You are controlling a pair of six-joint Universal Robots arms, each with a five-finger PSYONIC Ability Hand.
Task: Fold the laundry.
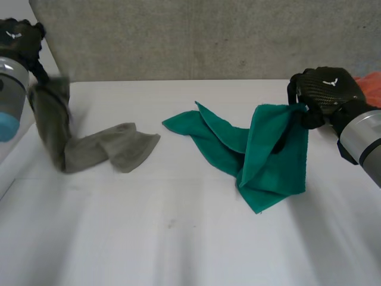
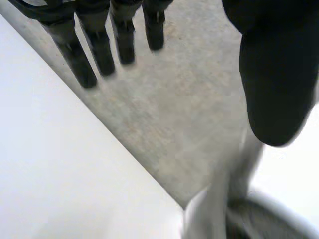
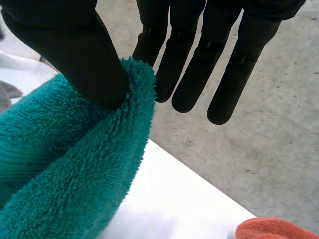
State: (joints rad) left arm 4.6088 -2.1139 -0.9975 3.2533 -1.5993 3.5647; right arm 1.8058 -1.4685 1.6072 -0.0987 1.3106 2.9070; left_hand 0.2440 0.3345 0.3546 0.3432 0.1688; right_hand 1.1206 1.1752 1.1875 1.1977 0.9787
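A green towel (image 1: 268, 155) lies crumpled on the white table (image 1: 178, 238), its right corner lifted. My right hand (image 1: 324, 92) holds that corner up. In the right wrist view the thumb (image 3: 75, 59) pinches the fluffy towel edge (image 3: 65, 169) against the straight fingers. A grey cloth (image 1: 113, 149) trails from the table up toward my left hand (image 1: 21, 39), which is raised at the table's far left. In the left wrist view that hand's fingers (image 2: 99, 45) are straight and apart from the thumb, with nothing between them. The grey cloth (image 2: 234, 199) is a blur below the thumb.
An orange cloth (image 1: 369, 86) lies at the far right behind my right hand, and shows beyond the towel as an orange cloth (image 3: 274, 230) in the right wrist view. A grey wall stands behind the table's back edge.
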